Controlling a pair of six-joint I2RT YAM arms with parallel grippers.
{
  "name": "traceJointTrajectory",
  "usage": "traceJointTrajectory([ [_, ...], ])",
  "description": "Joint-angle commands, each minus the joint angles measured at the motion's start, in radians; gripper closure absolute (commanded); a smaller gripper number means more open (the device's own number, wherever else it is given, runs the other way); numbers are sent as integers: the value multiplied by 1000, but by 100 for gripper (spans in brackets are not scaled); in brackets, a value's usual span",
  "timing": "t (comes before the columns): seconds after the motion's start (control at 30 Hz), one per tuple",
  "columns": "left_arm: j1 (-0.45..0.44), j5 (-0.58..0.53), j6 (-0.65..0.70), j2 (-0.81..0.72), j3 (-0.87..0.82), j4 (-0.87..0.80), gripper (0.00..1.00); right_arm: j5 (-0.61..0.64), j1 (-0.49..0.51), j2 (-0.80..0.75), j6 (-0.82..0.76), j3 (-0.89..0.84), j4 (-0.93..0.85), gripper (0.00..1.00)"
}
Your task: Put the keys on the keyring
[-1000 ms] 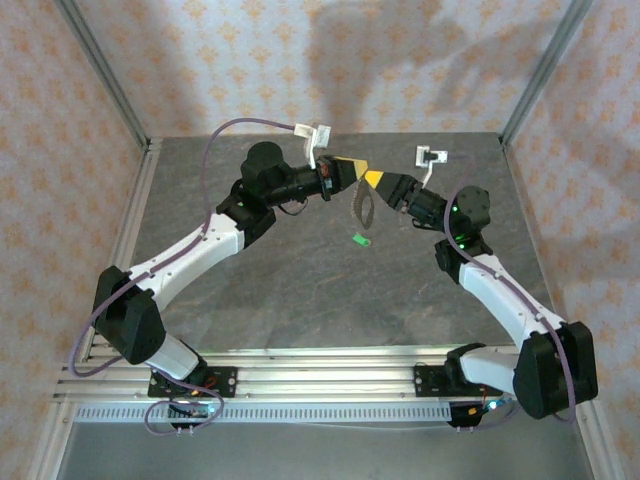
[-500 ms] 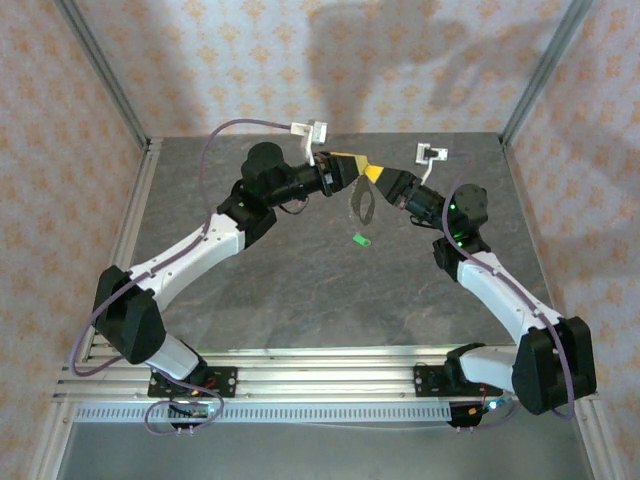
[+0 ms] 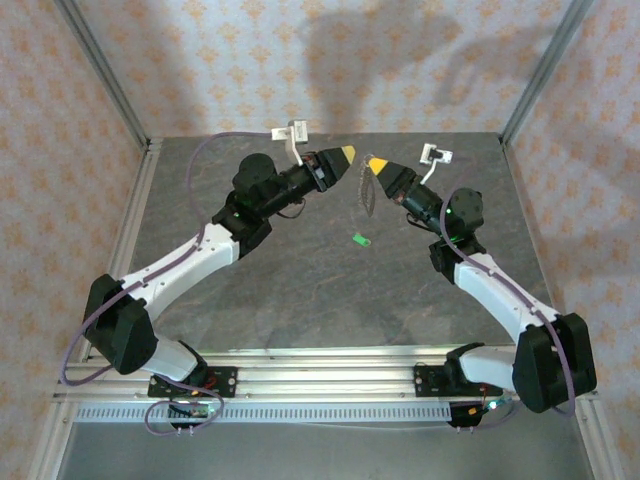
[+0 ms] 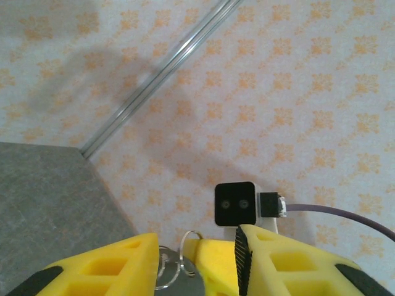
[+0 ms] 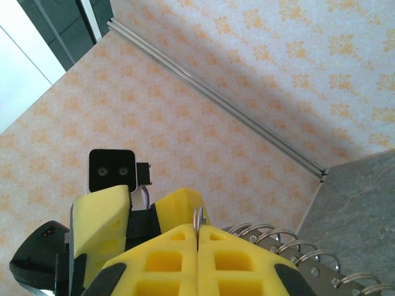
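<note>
Two yellow-tipped grippers sit nose to nose above the far half of the table, and everything that matters hangs off the right one. The right gripper (image 3: 376, 164) has its foam pads pressed flat together on the thin pale wire keyring (image 5: 199, 216), whose edge just pokes out of the seam. Below it, a long grey-brown piece edged with small wire rings dangles in the air. The left gripper (image 3: 345, 155) stands just beside it, jaws parted a moderate way with nothing between them.

From where I'm standing, the ring looks light, springy and wire-thin. It's the sort that could twist or slide out of soft pads if tugged sideways. I'd judge the safest hold is across the flat of the loop near its top, leaving the rest free. The hanging piece looks hard, slick and loose, likely to swing like a chain.

The dark grey stone-patterned table top (image 3: 300, 290) is smooth and flat, so a dropped key would be awkward to lift off it. A small green object (image 3: 361, 239) lies on it below the grippers, well apart from them. Cream walls with an orange flower print (image 3: 250, 60) close in the sides, with aluminium posts (image 3: 100, 70) at the corners. There looks to be ample room.
</note>
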Motion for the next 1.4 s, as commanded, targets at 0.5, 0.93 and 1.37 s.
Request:
traceJointTrajectory([
  [0.5, -16, 34, -23, 55, 18, 76, 69, 9, 22, 22, 14, 27, 100, 100],
  [0.93, -26, 74, -22, 71, 29, 89, 70, 1, 21, 28, 15, 32, 100, 100],
  [1.37, -36, 99, -19, 86, 45, 99, 81, -8, 21, 28, 17, 30, 97, 100],
])
